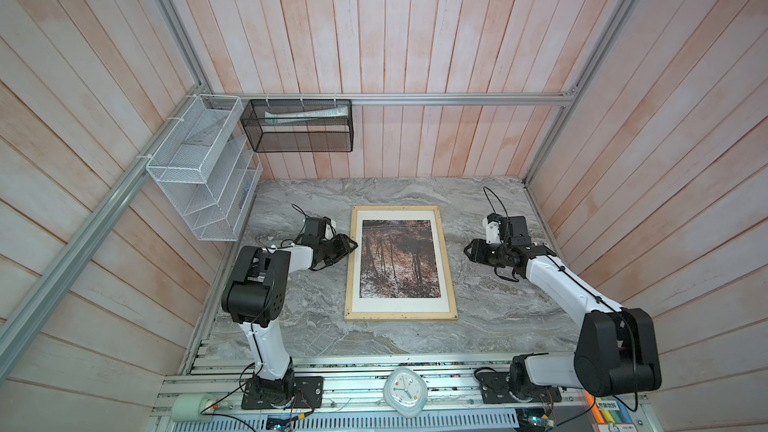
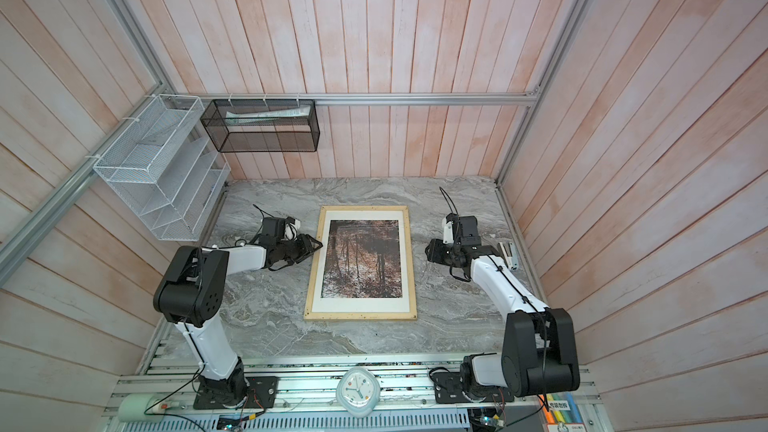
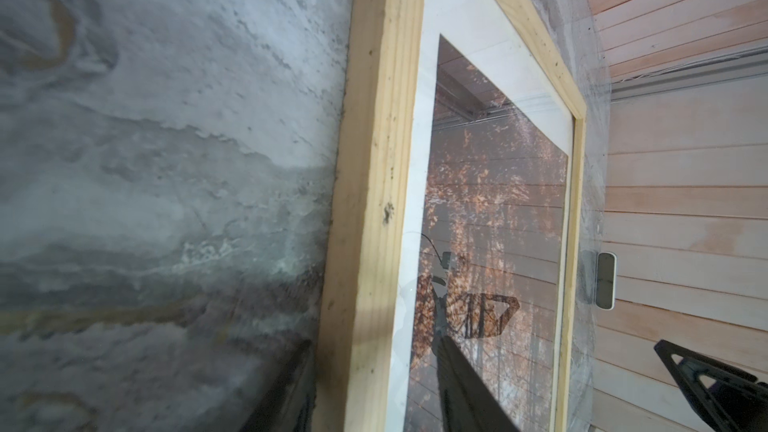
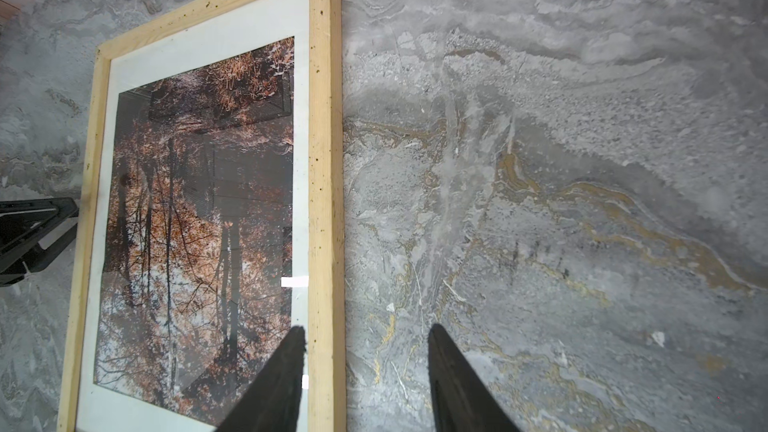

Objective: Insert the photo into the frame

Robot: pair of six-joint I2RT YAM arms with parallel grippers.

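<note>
The frame (image 1: 401, 315) of pale wood lies flat in the middle of the marble table in both top views. The photo (image 1: 399, 259) of an autumn forest sits inside it, bordered by a white mat (image 1: 399, 304), also in a top view (image 2: 363, 259). My left gripper (image 1: 351, 245) is at the frame's left slat. In the left wrist view it (image 3: 374, 340) stands open astride that slat (image 3: 374, 201), one finger on the table side, one over the photo. My right gripper (image 1: 467, 251) is open and holds nothing, right of the frame. Its fingers (image 4: 291, 367) hang above the table beside the right slat (image 4: 326, 160).
A white wire rack (image 1: 199, 168) and a black mesh basket (image 1: 299, 126) hang on the back-left walls. A small clock (image 1: 404, 390) sits on the front rail. A small white object (image 2: 509, 255) lies by the right wall. Wooden walls enclose the table (image 1: 498, 305).
</note>
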